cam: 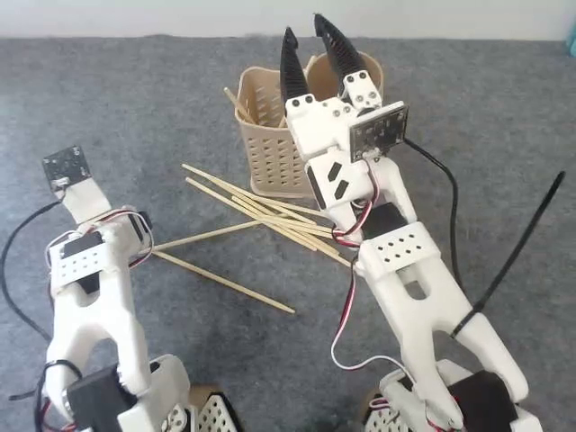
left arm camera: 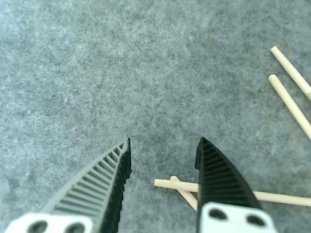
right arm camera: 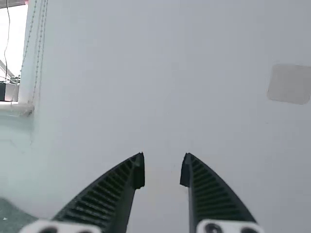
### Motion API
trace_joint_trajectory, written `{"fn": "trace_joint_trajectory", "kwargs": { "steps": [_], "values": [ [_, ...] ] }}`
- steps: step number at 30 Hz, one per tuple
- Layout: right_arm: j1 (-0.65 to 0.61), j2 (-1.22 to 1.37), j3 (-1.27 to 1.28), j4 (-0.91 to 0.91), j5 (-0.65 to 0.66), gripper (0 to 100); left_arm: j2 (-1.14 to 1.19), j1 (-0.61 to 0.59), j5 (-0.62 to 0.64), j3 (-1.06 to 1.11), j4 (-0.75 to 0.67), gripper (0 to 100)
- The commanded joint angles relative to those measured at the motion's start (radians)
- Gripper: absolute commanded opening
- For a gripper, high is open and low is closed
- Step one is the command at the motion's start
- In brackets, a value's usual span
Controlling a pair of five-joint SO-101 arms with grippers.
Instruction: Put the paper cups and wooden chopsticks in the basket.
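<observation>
Soft, even light spreads over the grey carpet point(cam: 135, 99), the chopsticks point(cam: 270, 216) throw only thin, faint shadows beside them, and a bright window point(right arm camera: 9, 48) glows beside the pale wall point(right arm camera: 170, 73).

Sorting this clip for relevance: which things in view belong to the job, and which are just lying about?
Part of the job:
- basket
- chopsticks in the basket
- loose chopsticks on the carpet
- left gripper, open, low over the carpet
- right gripper, open, above the basket

Just lying about:
- grey carpet
- black strap
- white wall
</observation>
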Motion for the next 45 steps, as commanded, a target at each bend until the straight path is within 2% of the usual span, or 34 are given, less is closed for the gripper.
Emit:
{"fn": "trace_joint_trajectory", "kwargs": {
  "steps": [1,4,8,11,16,21,25,29,34,45],
  "values": [
    [0.007,-0.064,-0.006,0.070,0.008,14.4,0.000,0.003,-0.009,-0.021,-0.020,21],
    [0.007,-0.196,-0.014,0.291,-0.068,14.4,0.000,0.003,-0.009,-0.021,-0.020,21],
    [0.007,-0.424,-0.074,0.776,-0.195,14.4,0.000,0.003,-0.006,-0.021,-0.020,21],
    [0.007,-0.555,-0.121,1.075,-0.264,14.4,-0.002,0.005,-0.006,-0.021,-0.014,21],
    [0.016,-0.651,-0.164,1.415,-0.342,14.4,-0.008,0.041,-0.008,-0.022,0.057,21],
    [0.016,-0.691,-0.164,1.639,-0.387,14.4,-0.009,0.052,-0.008,-0.027,0.126,21],
    [0.016,-0.690,-0.157,1.782,-0.387,14.4,-0.009,0.071,0.002,-0.028,0.233,21],
    [0.016,-0.702,-0.069,1.807,-0.387,14.4,0.002,0.187,0.012,-0.015,0.324,21],
    [0.010,-0.702,0.015,1.805,-0.387,14.3,0.002,0.206,0.147,0.021,0.247,21],
    [0.015,-0.702,0.149,1.758,-0.382,14.3,0.034,0.215,0.157,-0.015,0.267,21]
  ]
}}
